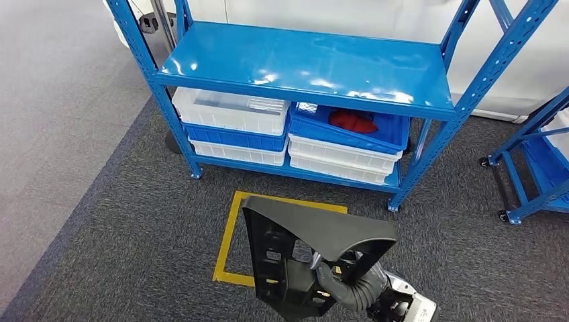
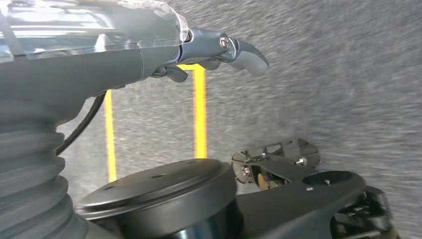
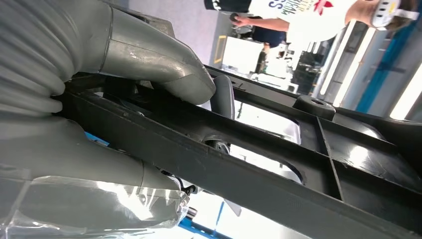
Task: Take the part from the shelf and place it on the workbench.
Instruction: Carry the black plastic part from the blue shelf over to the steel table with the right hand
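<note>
We see the right hand (image 1: 349, 285) gripping the black part (image 1: 305, 258) — lifted clear of the shelf (image 1: 302, 64) ahead; the left hand (image 2: 219, 52) hangs empty, fingers loose.

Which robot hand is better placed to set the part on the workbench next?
Right. The right robot hand already grips the black part, thumb and fingers around its frame in the right wrist view. The left robot hand hangs over the floor holding nothing.
</note>
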`<state>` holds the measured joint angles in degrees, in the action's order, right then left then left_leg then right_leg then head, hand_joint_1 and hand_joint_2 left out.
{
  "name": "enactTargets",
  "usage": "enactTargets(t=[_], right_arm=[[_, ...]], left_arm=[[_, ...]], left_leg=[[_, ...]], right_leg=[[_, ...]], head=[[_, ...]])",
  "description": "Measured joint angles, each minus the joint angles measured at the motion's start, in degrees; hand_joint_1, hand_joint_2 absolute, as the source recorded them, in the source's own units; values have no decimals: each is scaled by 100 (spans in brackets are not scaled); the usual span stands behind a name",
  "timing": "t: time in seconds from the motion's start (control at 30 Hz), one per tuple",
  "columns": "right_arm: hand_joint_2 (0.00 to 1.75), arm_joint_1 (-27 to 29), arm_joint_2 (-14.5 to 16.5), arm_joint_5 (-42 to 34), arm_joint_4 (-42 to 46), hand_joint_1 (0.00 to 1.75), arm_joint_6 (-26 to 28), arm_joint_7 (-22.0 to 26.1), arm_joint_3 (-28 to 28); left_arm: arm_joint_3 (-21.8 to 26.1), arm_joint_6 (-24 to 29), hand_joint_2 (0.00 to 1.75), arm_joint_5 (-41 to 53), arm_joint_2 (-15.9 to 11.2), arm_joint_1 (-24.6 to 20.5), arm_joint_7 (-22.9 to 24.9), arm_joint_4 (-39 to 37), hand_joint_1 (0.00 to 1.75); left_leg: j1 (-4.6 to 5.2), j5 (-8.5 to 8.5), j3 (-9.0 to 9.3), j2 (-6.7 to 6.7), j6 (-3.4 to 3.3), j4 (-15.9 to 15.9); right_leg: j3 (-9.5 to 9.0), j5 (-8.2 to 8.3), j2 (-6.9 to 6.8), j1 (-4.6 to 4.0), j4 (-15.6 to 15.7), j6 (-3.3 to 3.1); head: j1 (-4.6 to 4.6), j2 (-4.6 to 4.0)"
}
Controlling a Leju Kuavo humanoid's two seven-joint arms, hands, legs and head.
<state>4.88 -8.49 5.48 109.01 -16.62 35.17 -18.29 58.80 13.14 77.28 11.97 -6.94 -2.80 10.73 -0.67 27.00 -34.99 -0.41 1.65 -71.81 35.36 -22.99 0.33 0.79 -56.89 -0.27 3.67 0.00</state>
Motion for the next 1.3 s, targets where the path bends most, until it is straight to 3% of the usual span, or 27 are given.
enactTargets(t=[0.03,0.1,0.13,0.17,0.23,0.3,0.37,0.43,0.5,0.63,0.67,0.77,0.8,0.87,0.93,0.97,1.0,1.07,1.13,1.2,1.27,1.3], right_arm=[[175,5,15,-13,4,175,-7,-29,3],[175,10,54,-44,28,175,-25,-85,16],[175,10,68,-59,44,175,-35,-107,27],[175,15,78,-72,56,175,-43,-124,40],[175,39,84,-103,65,175,-67,-138,73],[175,64,85,-134,64,175,-92,-139,98],[175,94,93,-151,62,175,-115,-141,115],[175,146,110,-157,61,175,-139,-143,138],[175,174,119,-158,62,175,-151,-144,150],[175,177,119,-158,62,175,-153,-145,151],[175,179,120,-158,62,175,-156,-145,152],[175,185,128,-161,69,175,-172,-149,172],[175,192,141,-163,80,175,-181,-151,185],[175,208,190,-167,102,175,-202,-155,207],[175,218,245,-167,111,175,-229,-160,221],[175,221,263,-167,111,175,-241,-163,227],[175,223,276,-167,111,175,-251,-167,232],[175,225,296,-167,111,175,-266,-172,238],[175,220,315,-167,114,175,-278,-175,243],[175,220,326,-164,130,175,-285,-184,257],[175,269,331,-162,164,175,-285,-195,285],[175,310,331,-160,187,175,-282,-198,303]], left_arm=[[-10,7,175,9,-2,14,-5,0,0],[-26,14,175,25,-5,42,-2,0,0],[-32,14,175,34,-4,51,6,0,0],[-36,14,175,41,-2,56,20,0,0],[-39,14,175,44,0,62,54,0,0],[-39,21,175,31,-1,77,71,0,0],[-38,27,175,20,-2,108,69,0,0],[-38,28,175,18,-2,139,61,0,0],[-38,28,175,18,-2,149,55,0,0],[-38,28,175,18,-2,150,55,0,0],[-38,28,175,18,-2,150,55,0,0],[-38,28,175,18,0,149,52,0,0],[-38,31,175,23,-1,144,49,0,0],[-39,38,175,33,-3,138,38,0,0],[-38,42,175,35,-5,118,24,0,0],[-38,40,175,35,-5,104,20,0,0],[-38,38,175,37,-6,89,19,0,0],[-38,36,175,44,-7,84,25,0,0],[-38,34,175,51,-10,99,33,0,0],[-38,31,175,55,-11,112,40,0,0],[-44,28,175,65,-8,113,43,0,0],[-49,31,175,72,-6,113,45,0,0]], left_leg=[[-4,-9,337,-95,-28,403],[-3,296,912,-247,-89,1257],[8,428,1059,-254,-123,1512],[12,459,1084,-212,-159,1613],[15,379,1033,-82,-256,1610],[21,288,956,52,-333,1619],[51,218,858,168,-358,1611],[74,172,782,275,-357,1593],[83,157,753,329,-352,1580],[85,156,750,337,-350,1577],[86,155,746,352,-349,1573],[108,156,730,477,-311,1526],[115,214,698,451,-253,1449],[105,505,490,288,-132,998],[76,887,149,118,-67,229],[64,965,31,102,-52,-45],[51,935,-2,99,-41,-138],[15,575,235,50,-36,334],[-23,268,565,-184,-51,1072],[-26,223,651,-355,-87,1370],[-14,191,625,-285,-152,1391],[-17,159,624,-223,-194,1410]], right_leg=[[95,61,35,-4,-35,30],[206,176,110,-15,-85,89],[231,237,152,-18,-87,127],[243,298,196,-12,-78,166],[306,263,202,14,-155,229],[518,-118,101,31,-673,262],[779,-564,27,36,-1465,290],[781,-687,-1,40,-1774,297],[645,-628,-15,40,-1667,289],[593,-600,-18,40,-1603,285],[502,-551,-28,39,-1474,278],[-166,-316,-291,-24,-434,159],[-294,-260,-324,-37,-168,74],[-247,-203,-190,-37,-71,-61],[-192,-148,-49,-19,-50,-106],[-169,-131,16,-19,-55,-102],[-150,-116,87,-17,-64,-92],[-126,-94,243,-9,-98,-64],[-81,-79,383,-11,-157,-17],[4,-34,494,-12,-191,67],[64,28,579,2,-176,160],[88,13,521,3,-198,191]], head=[[1,0],[0,0],[0,0],[-1,0],[-1,0],[-2,0],[-2,0],[-2,0],[-2,0],[-2,0],[-2,0],[-1,0],[-1,0],[0,0],[0,0],[0,0],[0,0],[0,0],[0,0],[0,0],[0,0],[-1,0]])
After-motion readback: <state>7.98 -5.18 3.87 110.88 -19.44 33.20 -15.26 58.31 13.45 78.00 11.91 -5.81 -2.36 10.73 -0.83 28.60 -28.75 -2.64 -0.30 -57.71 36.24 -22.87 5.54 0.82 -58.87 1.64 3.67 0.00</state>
